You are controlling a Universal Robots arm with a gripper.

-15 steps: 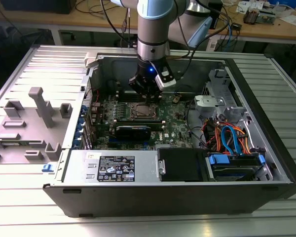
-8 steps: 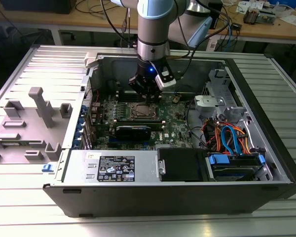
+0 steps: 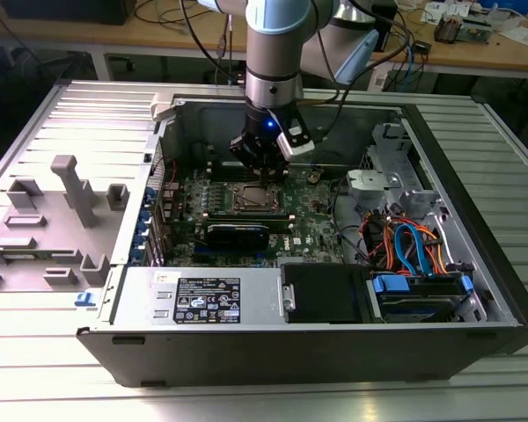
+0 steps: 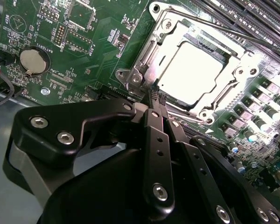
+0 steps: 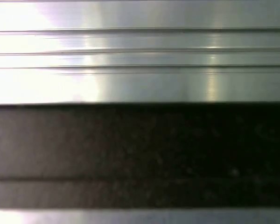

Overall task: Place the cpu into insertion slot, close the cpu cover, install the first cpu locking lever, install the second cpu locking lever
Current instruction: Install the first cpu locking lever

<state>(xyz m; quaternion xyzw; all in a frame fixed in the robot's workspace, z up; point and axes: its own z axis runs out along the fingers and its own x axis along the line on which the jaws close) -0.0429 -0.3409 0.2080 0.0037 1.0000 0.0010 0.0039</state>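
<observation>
Silver-grey and square, the cpu (image 4: 191,70) sits flat in the insertion slot (image 4: 164,103) on the green motherboard (image 4: 95,56), its bright metal top facing up through the window of the cpu cover (image 4: 154,53), which lies closed over it. Being square, the chip has no long axis to speak of; in the second wrist view its edges run parallel with the cover's frame. A thin locking lever (image 4: 214,25) stands raised at a slant from the far corner of the socket, crossing in front of the long black memory slots (image 4: 252,14).

The end effector (image 4: 156,95) hovers right at the near corner of the cover, its black fingers (image 4: 154,126) drawn together to a narrow point and clenched on nothing visible. A round coin battery (image 4: 31,60) sits well apart from the socket on the same board.

In the exterior view the arm reaches straight down into the open computer case (image 3: 246,325), which lies on its side on the ribbed metal bench (image 3: 62,387), with the end effector (image 3: 262,176) over the socket (image 3: 253,198). Orange and blue cables (image 3: 405,242) crowd the exterior view's right of the case.
</observation>
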